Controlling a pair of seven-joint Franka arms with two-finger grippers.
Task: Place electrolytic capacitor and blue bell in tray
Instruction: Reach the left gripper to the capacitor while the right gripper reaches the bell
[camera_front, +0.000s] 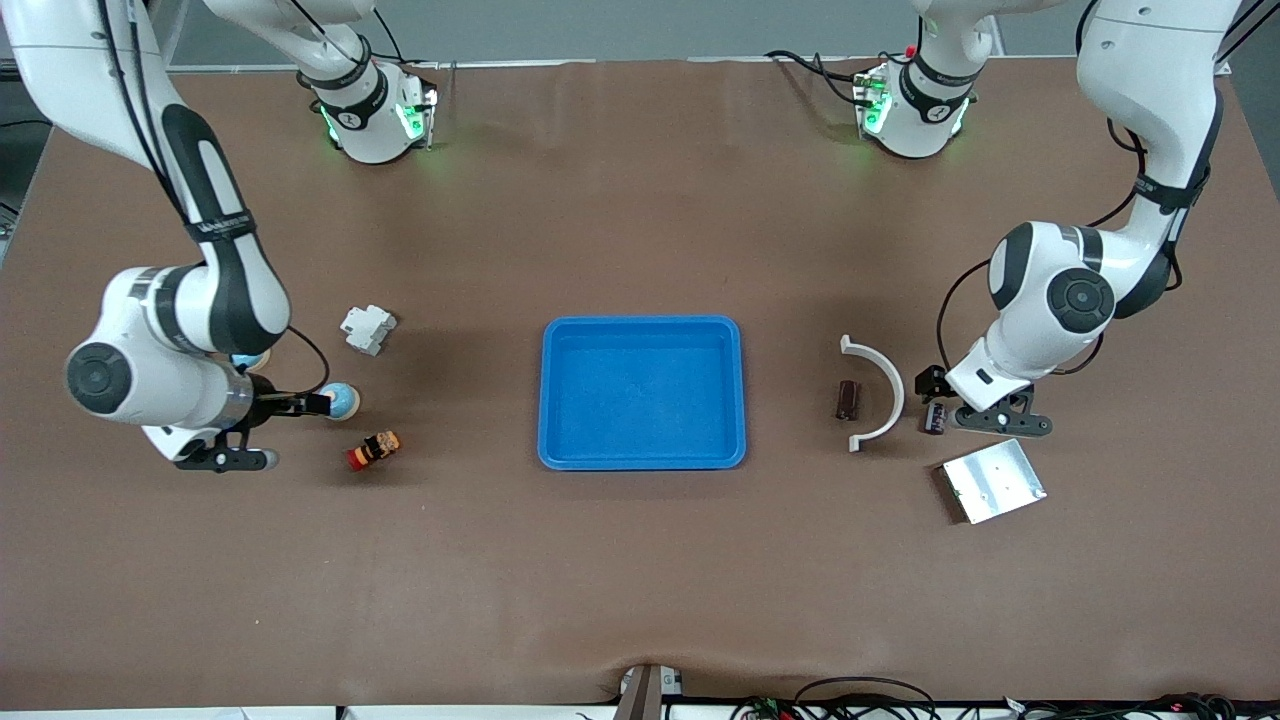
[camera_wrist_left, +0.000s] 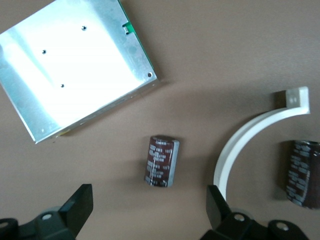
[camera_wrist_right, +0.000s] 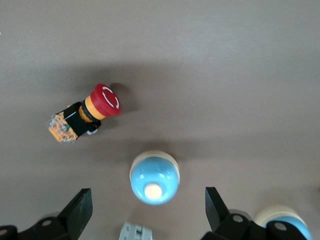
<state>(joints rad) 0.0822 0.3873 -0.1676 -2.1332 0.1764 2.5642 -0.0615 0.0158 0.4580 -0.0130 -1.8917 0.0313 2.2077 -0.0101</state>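
The blue tray (camera_front: 642, 392) lies empty at the table's middle. A blue bell (camera_front: 343, 400) sits toward the right arm's end; in the right wrist view it (camera_wrist_right: 154, 179) lies just ahead of the gap of my open, empty right gripper (camera_wrist_right: 148, 210), which hangs well above the table beside it (camera_front: 310, 404). A second blue bell (camera_wrist_right: 282, 222) is mostly hidden by the arm. A dark brown capacitor (camera_wrist_left: 162, 161) lies under my open, empty left gripper (camera_wrist_left: 148, 207), which hangs over it (camera_front: 935, 400). Another capacitor (camera_front: 848, 400) lies nearer the tray.
A red push button (camera_front: 373, 450) and a white breaker (camera_front: 368, 328) lie near the bell. A white curved piece (camera_front: 880, 360) lies between the two capacitors. A flat silver plate (camera_front: 993, 480) lies nearer the front camera than the left gripper.
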